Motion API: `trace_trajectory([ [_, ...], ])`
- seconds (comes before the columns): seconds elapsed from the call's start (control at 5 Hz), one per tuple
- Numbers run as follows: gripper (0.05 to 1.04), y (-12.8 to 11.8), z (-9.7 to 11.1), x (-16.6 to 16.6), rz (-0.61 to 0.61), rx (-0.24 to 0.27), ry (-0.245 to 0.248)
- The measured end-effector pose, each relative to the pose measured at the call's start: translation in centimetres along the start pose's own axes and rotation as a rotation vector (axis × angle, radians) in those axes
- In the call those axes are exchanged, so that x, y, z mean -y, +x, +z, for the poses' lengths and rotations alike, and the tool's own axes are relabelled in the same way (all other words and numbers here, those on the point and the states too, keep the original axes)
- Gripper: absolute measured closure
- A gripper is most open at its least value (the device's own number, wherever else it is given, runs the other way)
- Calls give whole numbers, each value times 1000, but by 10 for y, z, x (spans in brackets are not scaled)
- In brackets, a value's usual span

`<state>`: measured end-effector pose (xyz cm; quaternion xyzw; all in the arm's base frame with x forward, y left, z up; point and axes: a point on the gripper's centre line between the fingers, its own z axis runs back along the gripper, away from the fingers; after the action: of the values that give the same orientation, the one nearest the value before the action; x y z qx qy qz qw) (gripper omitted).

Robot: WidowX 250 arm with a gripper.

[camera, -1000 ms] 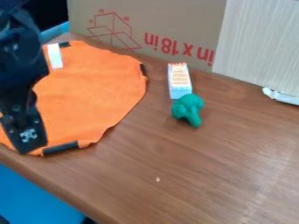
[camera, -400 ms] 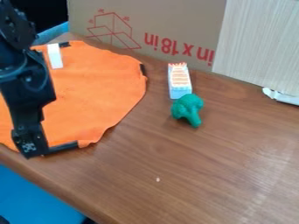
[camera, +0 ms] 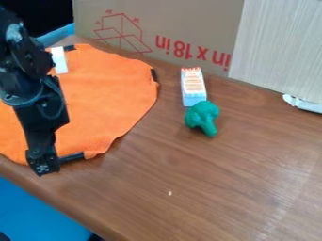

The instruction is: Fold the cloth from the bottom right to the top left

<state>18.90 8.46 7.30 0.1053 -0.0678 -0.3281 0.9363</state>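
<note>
The black robot arm (camera: 28,89) comes in at the far left and hangs down over the left part of the cloth; its fingers (camera: 44,165) point down by the cloth's near edge, close to the near left edge of the surface; I cannot tell how far open they are, or if they have hold of the cloth; blue stuff (camera: 37,212) shows past that edge of the surface; the orange cloth (camera: 104,96) lies spread out on the left side of the surface, with part of it behind the arm; a white patch (camera: 59,60) is on its far left part; a black strip (camera: 72,156) is at its near edge, just right of the fingers, and another black strip (camera: 154,75) is at its right edge; a big brown box (camera: 189,23) with red marks stands at the far side; a small light blue and white box (camera: 193,87) lies right of the cloth, well apart from it; a green toy broccoli (camera: 202,117) is just nearer; a pale board (camera: 277,47) stands at the far right; a white thing (camera: 304,104) is at its foot.
</note>
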Motion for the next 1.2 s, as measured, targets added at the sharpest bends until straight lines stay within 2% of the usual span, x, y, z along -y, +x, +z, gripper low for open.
trace_trajectory([
  [0.2,83,1,-12,-6,-16,-7,28],
  [0.6,83,5,-28,-14,-26,-3,39],
  [0.8,126,5,-35,-17,-20,-16,38],
  [1.0,435,8,-37,-17,-15,-3,42],
  [1.2,705,10,-37,-16,-8,7,33],
])
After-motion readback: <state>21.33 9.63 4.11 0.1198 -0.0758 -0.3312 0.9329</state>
